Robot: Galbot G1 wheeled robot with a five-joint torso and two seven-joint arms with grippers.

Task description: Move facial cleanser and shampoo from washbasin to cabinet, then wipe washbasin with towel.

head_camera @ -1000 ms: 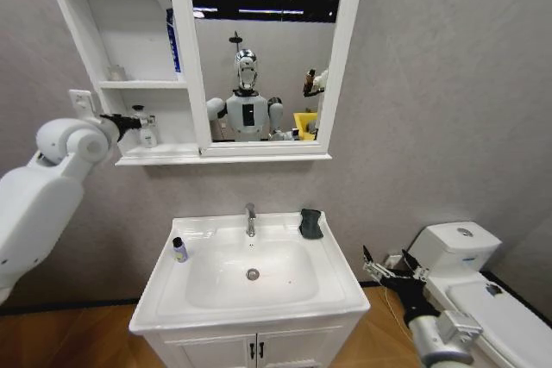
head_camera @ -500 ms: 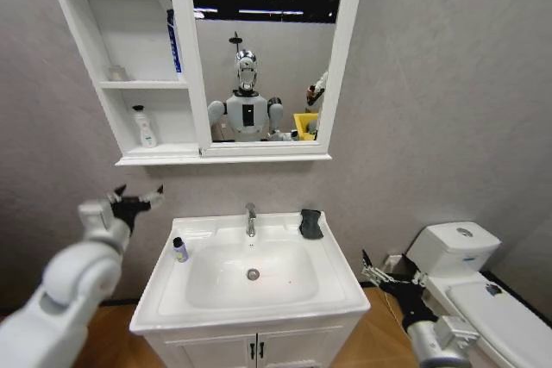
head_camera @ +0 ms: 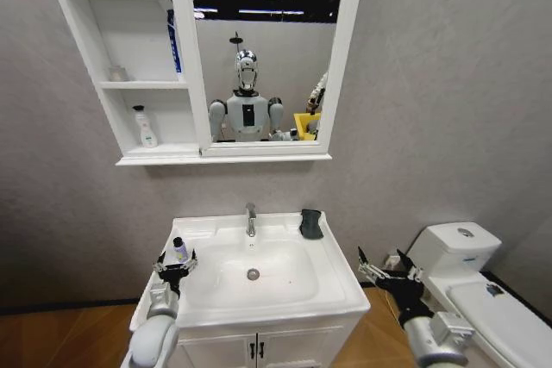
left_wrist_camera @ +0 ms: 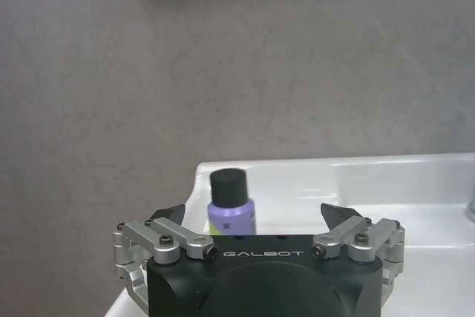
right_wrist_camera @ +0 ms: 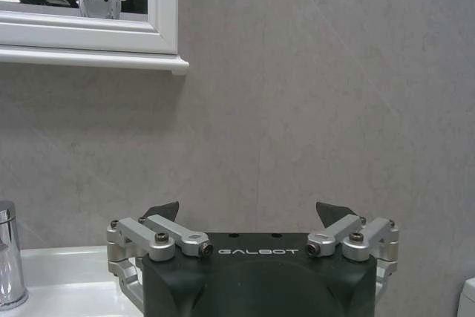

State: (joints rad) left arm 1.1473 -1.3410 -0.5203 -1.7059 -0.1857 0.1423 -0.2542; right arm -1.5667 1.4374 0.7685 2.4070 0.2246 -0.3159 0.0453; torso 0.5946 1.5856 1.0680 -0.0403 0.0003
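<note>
Hovering at the near left rim of the washbasin (head_camera: 332, 286), the left gripper (head_camera: 175, 264) has its jaws spread wide and empty, lined up on a small purple bottle with a black cap (head_camera: 179, 250) that stands on the basin's left ledge just beyond the fingertips; in the left wrist view the bottle (left_wrist_camera: 231, 202) sits between the open fingers but is not yet touched. One white pump bottle (head_camera: 146, 127) already stands in the lowest compartment of the cabinet (head_camera: 86, 58), to the left of the mirror, so by the look of it one of the two toiletries is moved and the purple one is left. The towel (head_camera: 310, 223), dark and crumpled, lies untouched on the far right corner of the basin beside the tap (head_camera: 250, 219), so the wiping is not yet begun. The right gripper (head_camera: 386, 276) waits off the basin's near right corner, jaws wide and empty.
</note>
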